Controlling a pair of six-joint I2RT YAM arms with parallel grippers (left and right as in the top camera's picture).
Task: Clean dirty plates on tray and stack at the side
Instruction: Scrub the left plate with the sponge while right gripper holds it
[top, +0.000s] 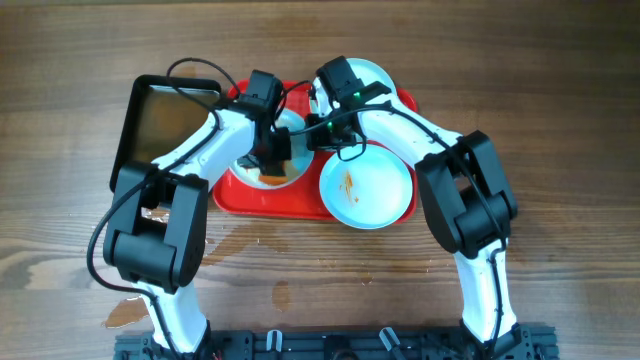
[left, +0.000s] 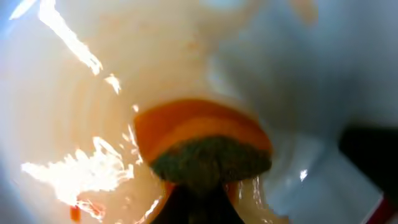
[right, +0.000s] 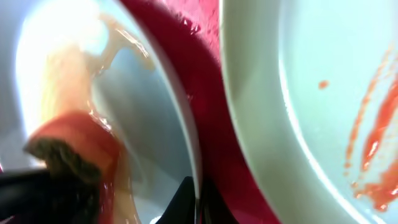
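Note:
The red tray (top: 270, 205) holds three pale plates. My left gripper (top: 272, 150) is shut on an orange sponge with a green scouring side (left: 205, 140) and presses it onto the left plate (top: 244, 168), which is wet with orange-brown smears (left: 74, 93). My right gripper (right: 198, 199) is shut on that plate's right rim (right: 186, 143), one finger inside and one outside. A second plate (top: 365, 185) with orange streaks lies at the tray's front right and also shows in the right wrist view (right: 323, 124). A third plate (top: 375, 75) sits at the back right, partly hidden by my right arm.
A black pan of brownish water (top: 165, 120) stands left of the tray. Wet patches lie on the wooden table in front of the tray (top: 250, 240) and near the left arm's base (top: 125, 315).

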